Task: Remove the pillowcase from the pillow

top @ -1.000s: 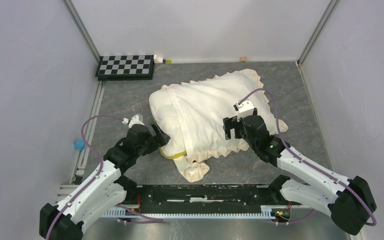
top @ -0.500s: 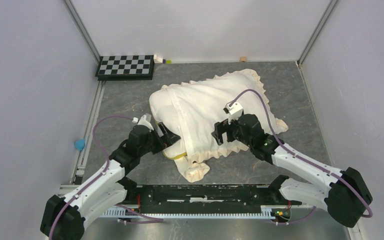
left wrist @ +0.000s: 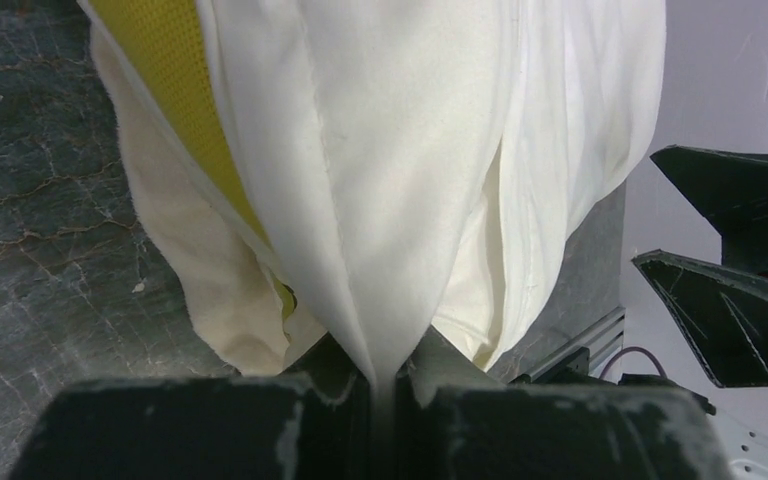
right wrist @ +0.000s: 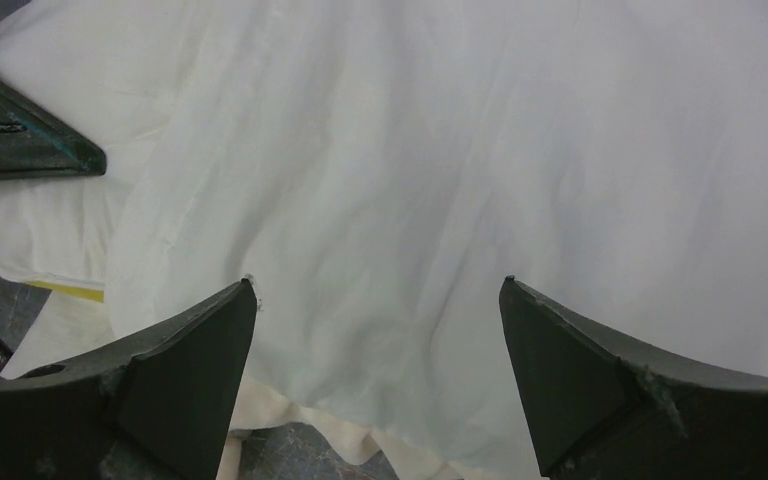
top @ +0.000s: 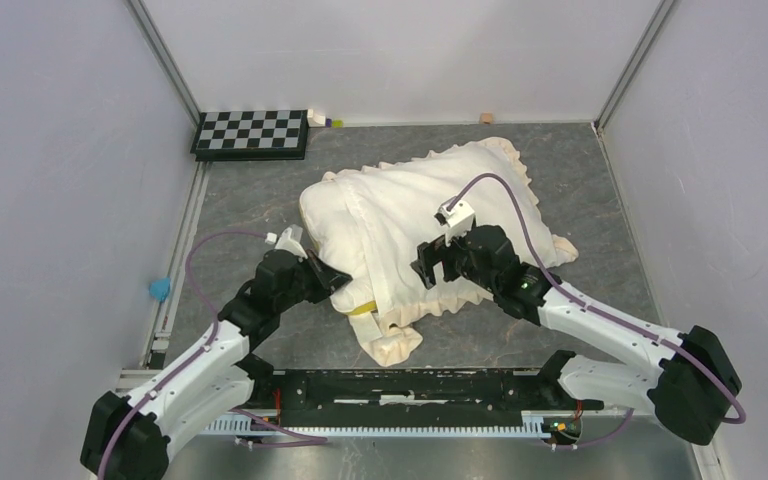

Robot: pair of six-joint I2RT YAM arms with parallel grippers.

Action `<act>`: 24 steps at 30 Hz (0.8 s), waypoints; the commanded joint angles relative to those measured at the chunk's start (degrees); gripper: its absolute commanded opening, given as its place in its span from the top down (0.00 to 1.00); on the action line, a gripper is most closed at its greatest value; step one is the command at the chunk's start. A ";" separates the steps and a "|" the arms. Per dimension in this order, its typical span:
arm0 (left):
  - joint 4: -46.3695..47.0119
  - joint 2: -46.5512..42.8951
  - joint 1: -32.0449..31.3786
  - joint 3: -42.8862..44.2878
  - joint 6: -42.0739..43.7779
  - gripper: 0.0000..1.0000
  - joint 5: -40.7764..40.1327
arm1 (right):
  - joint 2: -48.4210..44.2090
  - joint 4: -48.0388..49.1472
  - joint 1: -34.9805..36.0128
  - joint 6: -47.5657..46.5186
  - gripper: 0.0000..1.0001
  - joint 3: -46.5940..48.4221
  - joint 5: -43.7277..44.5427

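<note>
The pillow [top: 328,218] lies mid-table, its plump left end bare, with a yellow band [top: 362,309] showing at the near corner. The cream pillowcase [top: 430,205] with its frilled edge [top: 392,345] covers the rest. My left gripper [top: 343,283] is shut on a fold of white pillow fabric [left wrist: 390,230] beside the yellow band [left wrist: 175,80]. My right gripper [top: 430,268] hovers open over the pillowcase [right wrist: 440,150] near its front frill, with nothing between its fingers [right wrist: 210,330]. The dark grey face is hidden.
A checkerboard [top: 251,133] lies at the back left, with a small yellow-green object [top: 332,122] beside it. A small wooden block [top: 486,118] sits at the back wall. A blue item [top: 159,290] rests by the left rail. Walls close in on three sides.
My left gripper slid right onto the pillow's near corner and shut on its fabric. My right arm moved left across the pillowcase, staying open.
</note>
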 commanded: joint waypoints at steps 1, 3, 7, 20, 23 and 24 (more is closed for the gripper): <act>-1.10 -3.05 0.01 4.50 0.76 0.98 1.30 | -1.76 0.71 0.23 0.07 0.02 2.50 6.94; -3.09 -4.07 0.01 5.61 1.87 0.98 1.03 | -4.07 2.06 0.21 -0.88 0.02 1.23 8.79; -5.29 -5.97 0.01 6.86 2.85 0.98 0.87 | -10.19 11.81 0.25 -1.84 0.02 -7.14 8.65; -8.42 -8.06 -0.03 11.15 5.19 0.98 2.88 | 3.40 6.46 13.79 -3.13 0.02 6.69 13.82; -8.11 -8.54 0.01 11.14 4.63 0.98 3.50 | 7.89 5.82 15.79 -2.82 0.02 10.21 13.82; -8.16 -8.75 -0.04 11.17 4.54 0.98 3.59 | 9.06 5.71 16.51 -2.82 0.02 11.17 13.76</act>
